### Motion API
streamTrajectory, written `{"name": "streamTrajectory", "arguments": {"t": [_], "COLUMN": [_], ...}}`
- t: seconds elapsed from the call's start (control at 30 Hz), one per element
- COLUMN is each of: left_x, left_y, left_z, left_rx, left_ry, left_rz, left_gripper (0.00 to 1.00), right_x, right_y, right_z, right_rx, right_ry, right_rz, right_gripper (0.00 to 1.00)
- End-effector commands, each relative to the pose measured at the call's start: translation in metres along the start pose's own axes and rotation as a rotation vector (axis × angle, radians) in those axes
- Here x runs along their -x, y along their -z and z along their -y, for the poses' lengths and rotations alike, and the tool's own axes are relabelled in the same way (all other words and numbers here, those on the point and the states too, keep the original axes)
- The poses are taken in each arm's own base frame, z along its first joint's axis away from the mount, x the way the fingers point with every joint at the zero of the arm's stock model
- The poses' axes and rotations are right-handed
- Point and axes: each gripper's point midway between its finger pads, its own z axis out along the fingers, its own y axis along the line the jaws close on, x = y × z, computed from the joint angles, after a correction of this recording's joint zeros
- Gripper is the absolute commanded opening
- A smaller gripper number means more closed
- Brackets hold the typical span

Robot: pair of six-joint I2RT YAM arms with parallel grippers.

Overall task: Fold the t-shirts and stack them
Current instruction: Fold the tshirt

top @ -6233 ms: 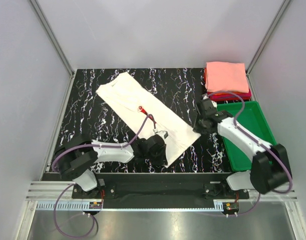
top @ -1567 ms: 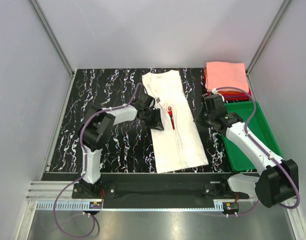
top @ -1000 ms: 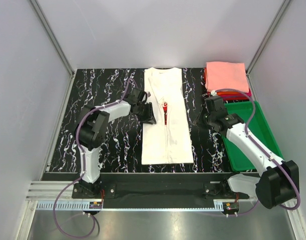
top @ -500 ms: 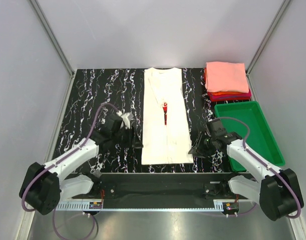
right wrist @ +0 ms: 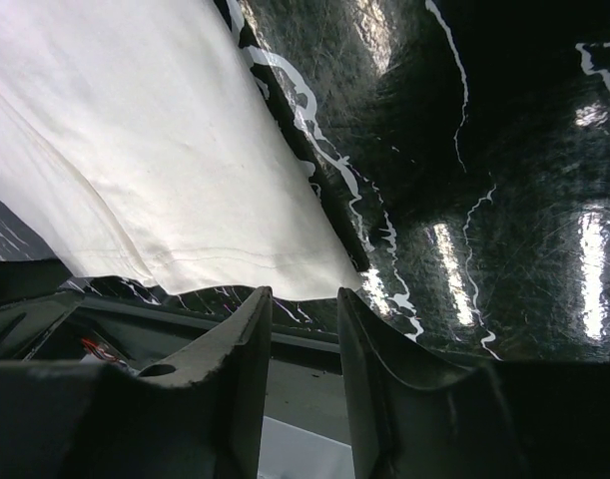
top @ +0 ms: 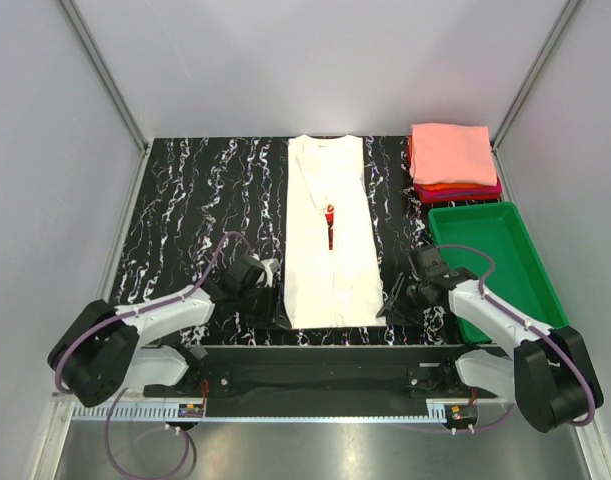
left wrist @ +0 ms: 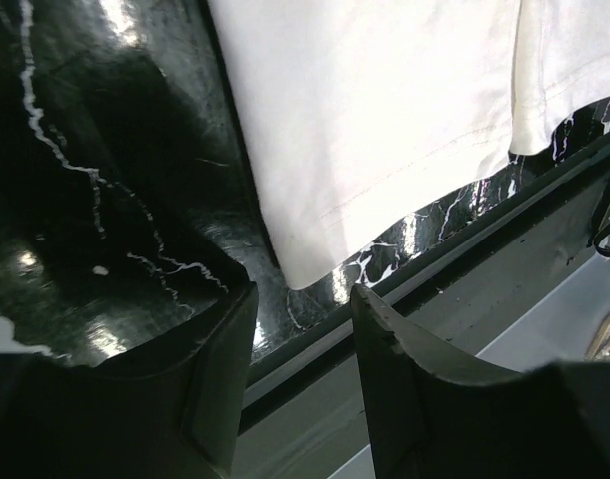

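Note:
A cream-white t-shirt [top: 330, 260], folded into a long strip, lies lengthwise in the middle of the black marble table, and a bit of its red print [top: 330, 214] shows. My left gripper [top: 275, 303] is open and empty, low at the shirt's near left corner [left wrist: 297, 281]. In the left wrist view the gripper [left wrist: 303, 295] has that corner just ahead of its gap. My right gripper [top: 393, 298] is open and empty at the near right corner [right wrist: 349, 289]. In the right wrist view the gripper [right wrist: 303, 294] sits just before the hem. A stack of folded t-shirts [top: 451, 158], salmon-pink on top, sits at the back right.
A green plastic tray [top: 533, 275] stands at the right, in front of the stack. The table's near edge and a metal rail [left wrist: 434, 289] run right under both grippers. Grey walls enclose the table on three sides.
The shirt was turned from slanted to straight, then left lying still. Both arms let go and dropped back toward the near edge. Over the last half second each gripper closed in on a near corner.

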Motion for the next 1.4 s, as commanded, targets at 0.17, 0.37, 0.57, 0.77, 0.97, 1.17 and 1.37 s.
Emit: {"name": "streamTrajectory", "arguments": {"t": [0.17, 0.37, 0.57, 0.77, 0.97, 1.17, 1.37], "left_x": [0.005, 0.0, -0.011, -0.014, 0.004, 0.03, 0.02], "left_y": [-0.018, -0.017, 0.004, 0.017, 0.031, 0.035, 0.004], "left_z": [0.0, 0.0, -0.015, -0.014, -0.01, 0.036, 0.028], "left_rx": [-0.004, -0.006, 0.063, 0.077, 0.107, -0.084, -0.061], "left_ry": [0.006, 0.021, 0.027, 0.044, 0.026, -0.009, 0.001], "left_rz": [0.015, 0.003, 0.028, 0.055, 0.14, 0.219, 0.101], "left_gripper": [0.36, 0.0, 0.0, 0.08, 0.41, 0.36, 0.2], "right_x": [0.007, 0.009, 0.003, -0.03, -0.034, -0.018, -0.005], "right_y": [0.006, 0.012, 0.005, -0.008, -0.01, 0.008, 0.008], "right_z": [-0.013, -0.018, -0.01, -0.017, -0.001, -0.014, -0.034], "right_rx": [0.037, 0.05, 0.0, -0.047, -0.107, -0.123, -0.127], "right_ry": [0.0, 0.011, 0.047, 0.087, 0.091, 0.13, 0.18], "right_rz": [0.027, 0.044, 0.016, -0.022, -0.012, 0.057, 0.065], "right_gripper": [0.39, 0.39, 0.42, 0.46, 0.45, 0.37, 0.16]}}
